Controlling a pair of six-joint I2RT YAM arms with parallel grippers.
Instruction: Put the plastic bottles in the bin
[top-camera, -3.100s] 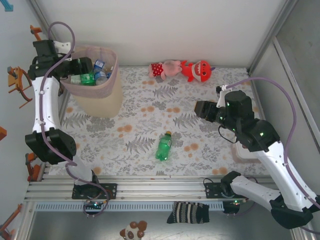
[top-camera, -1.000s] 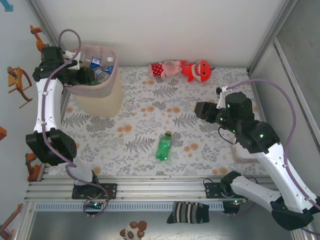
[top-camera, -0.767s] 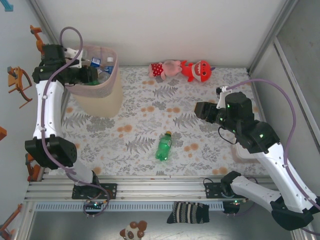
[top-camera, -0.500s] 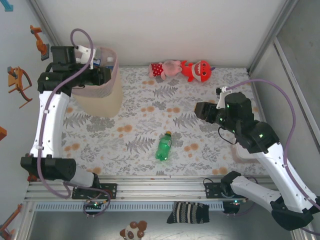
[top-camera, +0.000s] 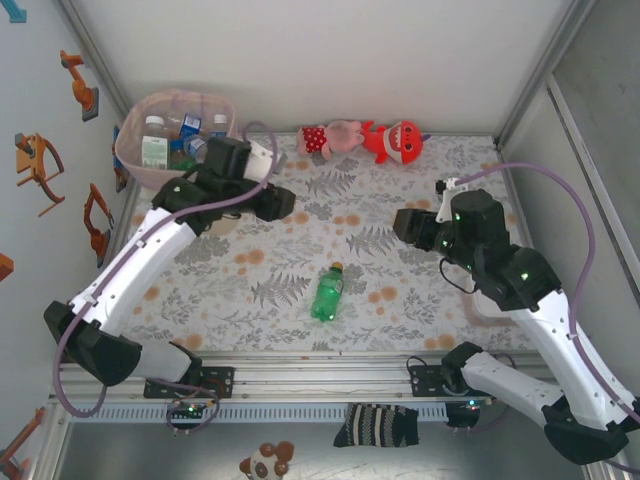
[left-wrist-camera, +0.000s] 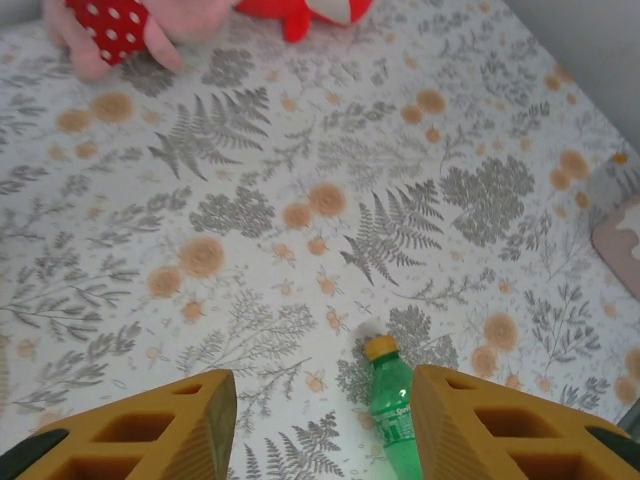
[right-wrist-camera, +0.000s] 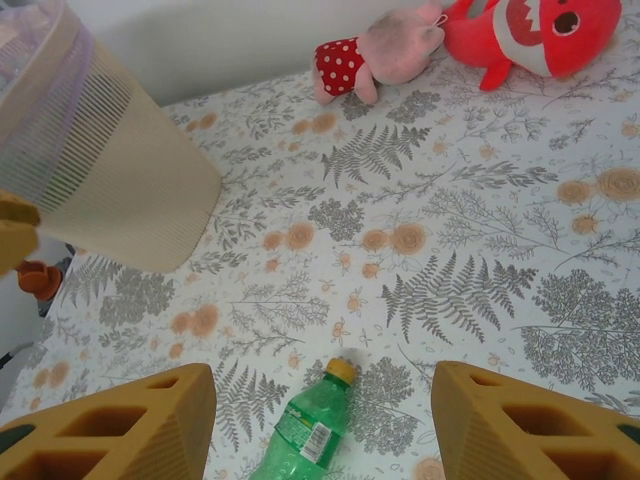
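Bottles (top-camera: 153, 150) already sit in the bin (top-camera: 130, 168) at the table's (top-camera: 420, 300) far-left corner. One green bottle (top-camera: 327, 292) lies on its side near the middle of the near edge, its cap toward the far edge and its long axis running near-to-far. The left gripper (left-wrist-camera: 320, 400) and the right gripper (right-wrist-camera: 322, 390) hang open and empty beyond it, one on each side and about equally near. Either would reach toward the near edge, jaws spanning the bottle's width.
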